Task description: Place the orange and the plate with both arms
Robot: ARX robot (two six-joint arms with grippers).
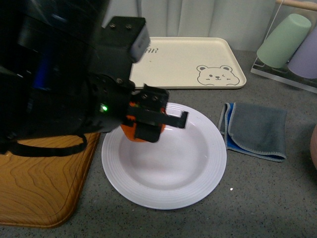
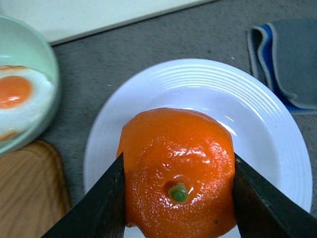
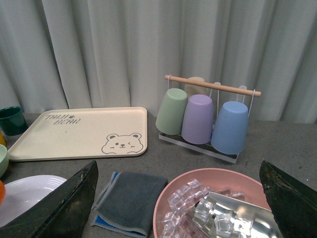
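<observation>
My left jaws are clamped on the orange [image 2: 178, 158], holding it over the left part of the white plate [image 1: 198, 168] on the grey worktop [image 1: 257, 198]; I cannot tell whether they touch. My right jaws stand wide apart, a pink bowl [image 3: 171, 186] of ice showing between them.

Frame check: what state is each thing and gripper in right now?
orange: clamped in the left gripper, above the plate.
left gripper: shut on the orange.
right gripper: open, holding nothing.
plate: flat on the table, basin bare.
cloth: folded.
cups: upside down on the rack.
pink bowl: filled with ice cubes.
green bowl: holding a fried egg.
</observation>
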